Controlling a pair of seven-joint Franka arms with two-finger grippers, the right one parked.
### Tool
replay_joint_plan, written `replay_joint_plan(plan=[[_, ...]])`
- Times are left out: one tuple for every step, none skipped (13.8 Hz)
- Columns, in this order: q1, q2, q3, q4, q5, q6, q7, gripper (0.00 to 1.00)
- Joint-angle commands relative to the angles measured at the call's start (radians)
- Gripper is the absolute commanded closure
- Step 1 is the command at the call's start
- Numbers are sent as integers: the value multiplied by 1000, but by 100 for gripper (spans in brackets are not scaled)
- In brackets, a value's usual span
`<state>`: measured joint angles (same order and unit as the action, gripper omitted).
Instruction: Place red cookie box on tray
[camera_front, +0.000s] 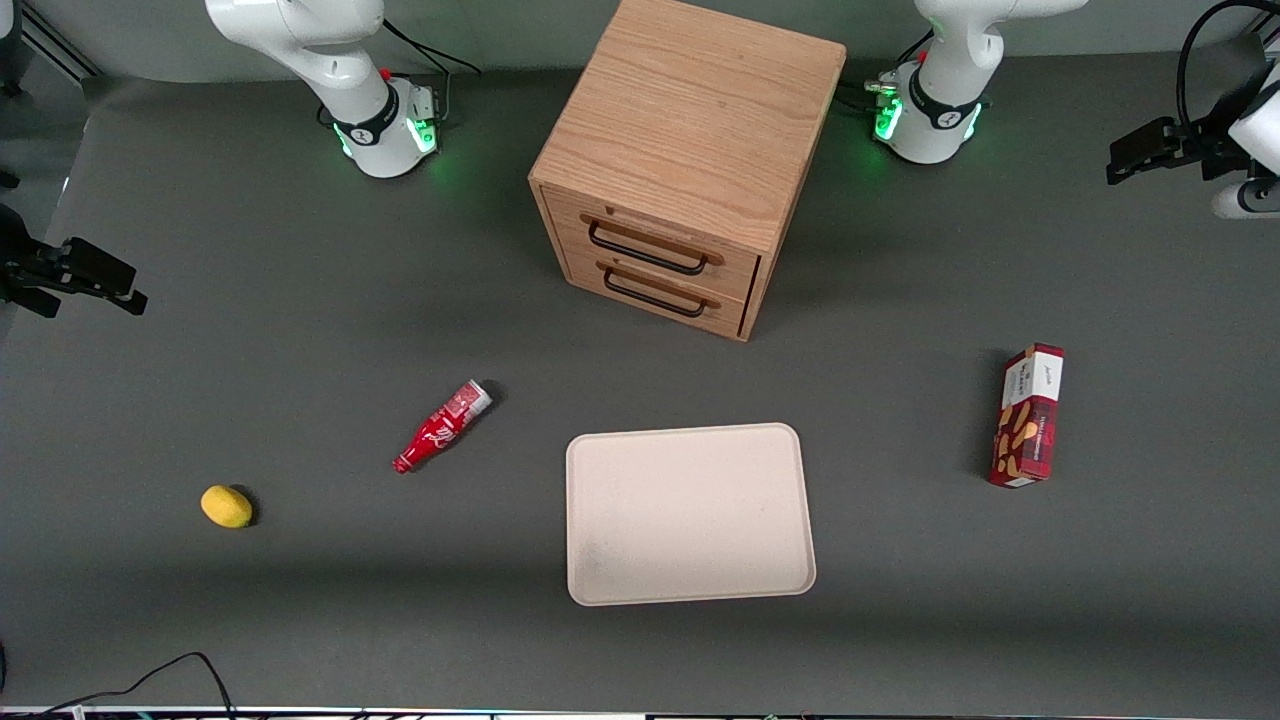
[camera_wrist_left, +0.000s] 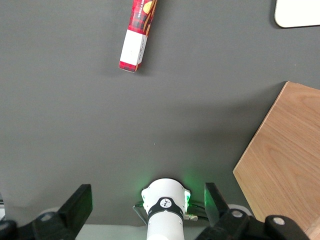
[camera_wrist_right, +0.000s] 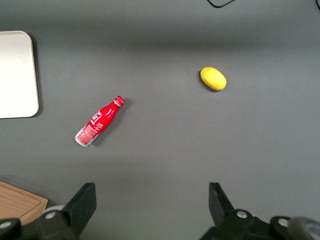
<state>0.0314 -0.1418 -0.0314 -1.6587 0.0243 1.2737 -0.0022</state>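
Note:
The red cookie box (camera_front: 1027, 415) lies flat on the dark table toward the working arm's end, its white end panel pointing away from the front camera. It also shows in the left wrist view (camera_wrist_left: 136, 40). The beige tray (camera_front: 690, 515) lies flat and bare near the table's middle, nearer the front camera than the cabinet; one corner shows in the left wrist view (camera_wrist_left: 300, 12). My left gripper (camera_front: 1125, 160) hangs high above the table's working-arm end, well apart from the box. In its own view the gripper (camera_wrist_left: 147, 205) is open and empty, fingers wide apart.
A wooden two-drawer cabinet (camera_front: 690, 160) stands farther from the front camera than the tray, drawers shut. A small red bottle (camera_front: 441, 427) and a yellow lemon (camera_front: 227, 506) lie toward the parked arm's end. The working arm's base (camera_front: 925, 115) stands beside the cabinet.

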Motion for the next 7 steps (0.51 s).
replay_joint_plan(plan=[[1, 5, -2, 27, 14, -14, -13, 0], [1, 7, -4, 31, 11, -16, -15, 0], [1, 11, -2, 36, 9, -17, -27, 0], [-1, 13, -5, 33, 14, -16, -33, 0], [1, 11, -5, 31, 12, -14, -38, 0], [1, 10, -2, 31, 6, -11, -39, 0], [2, 7, 1, 31, 5, -14, -38, 0]])
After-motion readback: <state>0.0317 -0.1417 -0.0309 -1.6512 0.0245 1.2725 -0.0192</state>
